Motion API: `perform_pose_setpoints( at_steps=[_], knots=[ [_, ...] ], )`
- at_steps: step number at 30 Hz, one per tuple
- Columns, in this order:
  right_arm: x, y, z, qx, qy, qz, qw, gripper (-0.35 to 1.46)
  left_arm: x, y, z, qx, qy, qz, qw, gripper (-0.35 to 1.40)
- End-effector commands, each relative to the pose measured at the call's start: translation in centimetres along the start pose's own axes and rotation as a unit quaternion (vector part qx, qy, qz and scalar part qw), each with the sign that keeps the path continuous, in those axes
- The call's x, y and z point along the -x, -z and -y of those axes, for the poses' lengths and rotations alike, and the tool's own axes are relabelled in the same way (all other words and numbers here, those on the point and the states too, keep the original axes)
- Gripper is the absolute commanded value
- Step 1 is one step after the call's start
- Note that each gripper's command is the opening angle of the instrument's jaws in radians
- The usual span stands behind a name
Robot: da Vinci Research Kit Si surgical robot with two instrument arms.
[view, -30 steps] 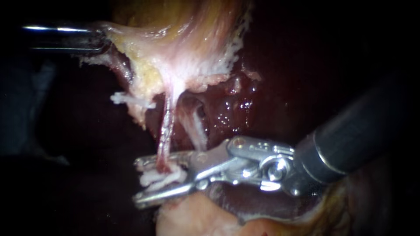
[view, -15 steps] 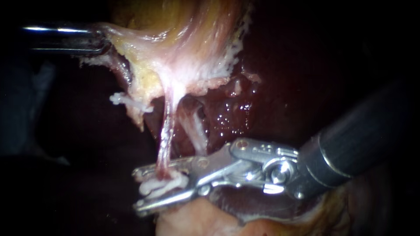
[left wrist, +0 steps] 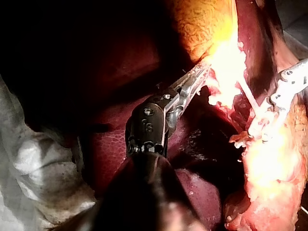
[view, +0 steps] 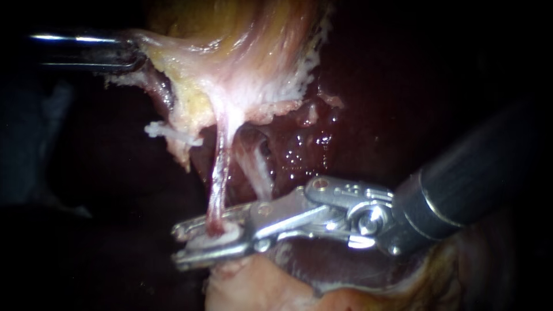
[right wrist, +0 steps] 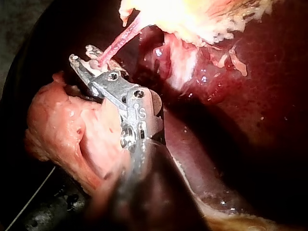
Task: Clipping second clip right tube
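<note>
Jaws on the right instrument (view: 180, 246) are closing around the white clip (view: 227, 232), right at the bottom end of the reddish tube (view: 219, 173). Left instrument (view: 129, 52) jaws pinch the gallbladder (view: 242, 46) edge, upper left.

The right instrument (view: 199, 245) and left instrument (left wrist: 195, 82) have dark shafts and pinned metal wrist joints

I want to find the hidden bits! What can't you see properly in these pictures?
Left wrist view: glare whites out where the left instrument meets the gallbladder.
Endoscope view: that instrument's tip is lost behind gallbladder and shadow.
Endoscope view: the right instrument's jaws cover most of the clip, so whether it fully circles the tube is hidden.
Right wrist view: the clip there is too small to judge.
</note>
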Motion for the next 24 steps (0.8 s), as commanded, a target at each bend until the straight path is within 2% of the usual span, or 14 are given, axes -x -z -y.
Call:
perform_pose_setpoints(
  at_steps=[1, 8, 11, 15, 24],
  knots=[
    [0.0, 0.01, -0.01, 0.0, 0.0, 0.0, 1.0, -0.05, 0.0, 0.0, 0.0, 0.0, 0.0, 0.0, 1.0, -0.35],
    [0.01, 0.04, -0.03, 0.003, -0.006, -0.001, 1.0, -0.35, 0.0, 0.0, 0.0, 0.0, 0.0, 0.0, 1.0, -0.35],
    [0.01, 0.05, -0.03, 0.007, -0.023, -0.005, 0.9997, -0.35, 0.0, 0.0, 0.0, 0.0, 0.0, 0.0, 1.0, -0.35],
    [0.04, 0.04, -0.03, 0.015, -0.023, 0.01, 0.9996, -0.35, 0.0, 0.0, 0.0, 0.0, 0.0, 0.0, 1.0, -0.35],
    [0.08, 0.06, -0.08, 0.016, -0.022, 0.01, 0.9996, -0.35, 0.0, 0.01, 0.0, 0.0, 0.0, 0.0, 1.0, -0.35]
  ],
)
